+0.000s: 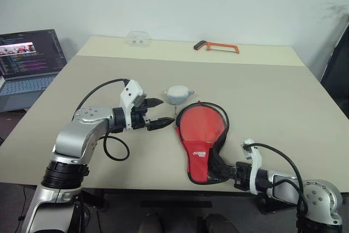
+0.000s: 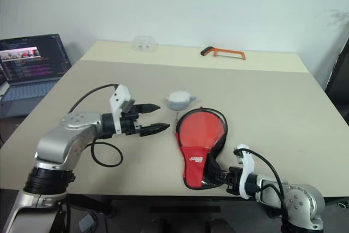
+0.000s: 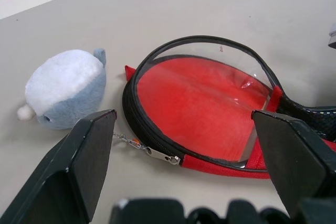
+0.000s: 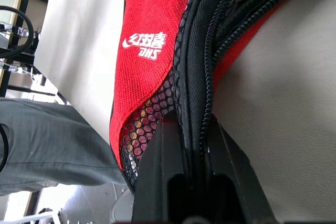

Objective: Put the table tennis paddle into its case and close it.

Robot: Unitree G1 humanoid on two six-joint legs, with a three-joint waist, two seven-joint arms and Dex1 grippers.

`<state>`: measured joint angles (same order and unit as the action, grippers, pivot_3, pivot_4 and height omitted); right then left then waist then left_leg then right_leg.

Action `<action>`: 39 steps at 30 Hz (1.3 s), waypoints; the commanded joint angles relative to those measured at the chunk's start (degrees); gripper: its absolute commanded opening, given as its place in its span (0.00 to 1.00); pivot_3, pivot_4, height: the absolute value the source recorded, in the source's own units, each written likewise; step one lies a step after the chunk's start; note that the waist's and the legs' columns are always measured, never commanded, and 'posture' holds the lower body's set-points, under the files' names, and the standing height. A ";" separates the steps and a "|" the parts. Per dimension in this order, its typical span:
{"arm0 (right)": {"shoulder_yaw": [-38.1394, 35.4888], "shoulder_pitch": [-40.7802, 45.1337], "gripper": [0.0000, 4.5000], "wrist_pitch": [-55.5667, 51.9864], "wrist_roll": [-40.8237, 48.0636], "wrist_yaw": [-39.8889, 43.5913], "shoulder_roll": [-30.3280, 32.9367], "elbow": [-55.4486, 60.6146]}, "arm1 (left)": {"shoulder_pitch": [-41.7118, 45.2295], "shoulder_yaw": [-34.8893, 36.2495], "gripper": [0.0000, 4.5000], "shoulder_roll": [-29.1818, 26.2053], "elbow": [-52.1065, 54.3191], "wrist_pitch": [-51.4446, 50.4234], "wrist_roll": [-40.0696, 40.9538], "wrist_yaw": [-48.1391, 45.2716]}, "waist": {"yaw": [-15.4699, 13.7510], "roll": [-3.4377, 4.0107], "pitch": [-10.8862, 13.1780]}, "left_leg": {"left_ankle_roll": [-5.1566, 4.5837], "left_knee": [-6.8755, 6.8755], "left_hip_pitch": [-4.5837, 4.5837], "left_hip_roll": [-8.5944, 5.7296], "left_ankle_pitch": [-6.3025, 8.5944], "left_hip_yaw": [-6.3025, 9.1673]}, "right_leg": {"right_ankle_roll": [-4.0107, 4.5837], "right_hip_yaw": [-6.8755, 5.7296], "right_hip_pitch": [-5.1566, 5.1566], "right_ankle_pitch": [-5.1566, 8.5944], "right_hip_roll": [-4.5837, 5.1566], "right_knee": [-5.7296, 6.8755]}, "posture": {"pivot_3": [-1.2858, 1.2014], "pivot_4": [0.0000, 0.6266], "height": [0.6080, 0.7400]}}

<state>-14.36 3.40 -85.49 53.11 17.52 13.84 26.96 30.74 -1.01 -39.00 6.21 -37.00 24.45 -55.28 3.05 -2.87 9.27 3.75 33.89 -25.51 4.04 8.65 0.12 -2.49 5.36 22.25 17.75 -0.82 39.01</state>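
Observation:
The case (image 1: 199,154) lies near the table's front edge, red side up, with its white logo (image 4: 144,44) and mesh pocket showing. Its black zip edge (image 3: 157,51) stands open around the round end. Inside it shows the smooth red face of the table tennis paddle (image 3: 199,108) under a shiny film. A fluffy white and blue-grey toy (image 1: 178,94) on a short chain (image 3: 131,142) rests beside the round end. My left gripper (image 1: 165,113) hovers open just left of the case, pointing at it. My right gripper (image 1: 232,172) is shut on the case's black edge (image 4: 197,103) at the narrow end.
An open laptop (image 1: 30,64) sits off the table's left side. An orange hacksaw (image 1: 217,46) and a clear plastic box (image 1: 137,37) lie at the far edge. The table (image 1: 272,96) stretches bare to the right of the case.

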 commanded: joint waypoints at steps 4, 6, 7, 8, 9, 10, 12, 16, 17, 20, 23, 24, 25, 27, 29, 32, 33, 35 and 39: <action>4.33 -5.61 0.01 -5.95 0.79 1.22 1.86 -1.14 | 1.02 0.26 1.00 -0.63 1.88 0.66 -0.05 -0.16 | -0.33 -0.01 -0.06 | 0.01 0.00 0.00 0.00 0.02 0.01 | 0.00 -0.01 0.00 0.02 0.00 -0.01 | 0.52 0.24 1.00; 4.54 -6.05 0.01 -6.13 0.91 1.27 1.70 -0.52 | 1.08 0.33 1.00 -0.66 1.87 0.58 -0.01 -0.18 | -0.43 -0.03 -0.11 | 0.01 0.00 0.00 0.00 0.03 0.02 | 0.01 -0.03 -0.01 0.04 0.00 -0.01 | 0.52 0.24 1.00; 4.62 -6.22 0.01 -6.12 0.77 1.14 1.58 -0.39 | 1.17 0.35 1.00 -0.65 1.78 0.58 -0.03 -0.16 | -0.47 -0.04 -0.13 | 0.01 0.00 0.00 0.00 0.03 0.03 | 0.02 -0.04 -0.01 0.04 0.00 -0.01 | 0.52 0.24 1.00; 4.59 -6.28 0.01 -6.16 0.53 0.86 1.28 -0.48 | 1.27 0.34 1.00 -0.61 1.65 0.59 -0.06 -0.16 | -0.49 -0.05 -0.14 | 0.01 0.00 0.00 0.00 0.04 0.04 | 0.03 -0.05 -0.01 0.05 0.00 -0.01 | 0.52 0.24 1.00; 4.52 -6.37 0.01 -6.21 0.40 0.67 1.06 -0.49 | 1.30 0.34 1.00 -0.59 1.66 0.56 -0.06 -0.13 | -0.50 -0.07 -0.16 | 0.01 0.00 0.00 0.00 0.05 0.05 | 0.04 -0.06 -0.02 0.06 0.00 -0.01 | 0.52 0.24 1.00; 4.50 -6.43 0.01 -6.34 0.57 0.76 0.95 -0.37 | 1.29 0.32 1.00 -0.60 1.70 0.53 -0.05 -0.14 | -0.50 -0.07 -0.17 | 0.01 0.00 0.00 0.00 0.06 0.05 | 0.05 -0.07 -0.02 0.06 0.00 -0.01 | 0.52 0.24 1.00; 4.41 -6.61 0.01 -6.80 1.14 0.90 0.71 0.36 | 1.23 0.32 1.00 -0.64 1.80 0.47 0.01 -0.20 | -0.50 -0.09 -0.20 | 0.01 0.00 0.00 0.01 0.06 0.06 | 0.05 -0.08 -0.02 0.06 0.00 0.00 | 0.52 0.24 1.00; 6.06 -6.22 0.01 -4.32 -1.33 0.30 2.62 0.07 | 1.24 0.12 1.00 -0.54 1.50 0.69 -0.23 -0.23 | -0.50 -0.08 -0.21 | 0.01 0.00 0.01 0.01 0.06 0.09 | 0.07 -0.10 -0.03 0.07 -0.01 0.01 | 0.52 0.24 1.00; 6.92 -5.92 0.01 -2.95 -2.26 0.50 3.71 -0.03 | 1.29 0.04 1.00 -0.47 1.41 0.76 -0.29 -0.23 | -0.50 -0.08 -0.23 | 0.01 0.00 0.01 0.01 0.06 0.09 | 0.07 -0.11 -0.03 0.07 -0.01 0.01 | 0.52 0.24 1.00; 6.24 -4.62 0.08 -2.04 -2.23 0.99 4.23 -1.31 | 1.59 -0.17 1.00 -0.26 1.11 0.90 -0.47 -0.23 | -0.52 -0.10 -0.25 | 0.01 0.01 0.02 0.00 0.06 0.09 | 0.07 -0.11 -0.06 0.08 -0.01 0.00 | 0.52 0.24 1.00; 4.80 -2.81 0.28 -2.19 -1.00 1.34 4.17 -1.62 | 2.05 -0.31 1.00 -0.12 0.57 1.12 -0.59 -0.23 | -0.50 -0.09 -0.24 | 0.01 0.04 0.07 0.00 0.06 0.09 | 0.06 -0.09 -0.09 0.08 0.00 0.03 | 0.52 0.24 1.00; 4.20 -2.17 0.34 -2.38 -0.75 1.24 3.93 -1.80 | 2.22 -0.37 1.00 -0.07 0.31 1.20 -0.65 -0.22 | -0.48 -0.08 -0.24 | 0.01 0.05 0.12 0.01 0.06 0.08 | 0.05 -0.08 -0.13 0.08 -0.01 0.05 | 0.52 0.24 1.00; 3.88 -1.45 0.41 -2.39 -0.71 1.16 4.01 -1.86 | 2.39 -0.44 1.00 -0.02 0.02 1.35 -0.77 -0.21 | -0.47 -0.07 -0.23 | 0.01 0.05 0.19 0.01 0.06 0.07 | 0.01 -0.04 -0.17 0.10 -0.02 0.06 | 0.52 0.24 1.00; 3.80 0.03 0.55 -2.15 -0.46 1.95 5.49 -1.34 | 2.69 -0.55 1.00 0.14 -0.60 1.67 -1.03 -0.19 | -0.31 -0.04 -0.20 | 0.00 0.06 0.39 0.02 0.05 0.01 | -0.11 0.05 -0.28 0.15 -0.03 0.07 | 0.52 0.24 1.00; 3.10 1.69 0.69 -1.71 0.02 3.11 7.27 -0.98 | 2.95 -0.54 1.00 0.34 -1.15 2.02 -1.31 0.04 | -0.14 0.03 -0.16 | 0.00 0.08 0.70 0.02 0.05 -0.06 | -0.15 0.14 -0.58 0.15 -0.01 0.06 | 0.52 0.24 1.00; 3.76 3.80 0.92 2.54 -1.78 7.23 15.85 -0.19 | 3.31 0.09 1.00 0.82 -2.12 2.63 -1.70 1.13 | -0.20 0.17 -0.04 | -0.04 0.16 0.72 -0.05 0.02 -0.15 | 0.02 0.26 -0.62 0.22 0.10 0.03 | 0.52 0.24 1.00; 4.78 4.16 0.98 5.35 -3.55 9.60 20.64 0.27 | 3.51 0.29 1.00 0.92 -2.69 2.86 -1.98 1.61 | -0.41 0.25 0.03 | -0.08 0.21 0.71 -0.19 0.00 -0.16 | -0.03 0.26 -0.66 0.20 0.21 0.00 | 0.52 0.24 1.00; 5.84 5.07 0.99 10.24 -6.01 13.48 28.31 0.49 | 4.13 0.71 1.00 1.26 -4.08 3.41 -2.63 2.83 | -1.04 0.39 0.15 | -0.14 0.29 0.69 -0.42 -0.04 -0.27 | -0.20 0.31 -0.68 0.14 0.49 -0.07 | 0.52 0.24 1.00; 5.32 11.26 0.99 18.96 -8.99 20.40 38.77 0.65 | 7.53 1.82 1.00 3.61 -9.00 5.90 -4.96 8.16 | -1.27 0.39 0.43 | -0.16 0.47 0.59 -0.50 -0.05 -0.46 | -0.36 0.35 -0.62 0.09 0.70 -0.13 | 0.52 0.24 1.00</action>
<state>-8.23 12.13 -70.92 44.91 34.84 51.73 25.79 35.51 -0.54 -36.27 -2.42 -33.31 20.24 -49.32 1.78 -2.48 9.70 3.58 34.37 -24.94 3.58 8.59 -0.29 -2.86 5.68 21.62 17.83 -0.18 38.91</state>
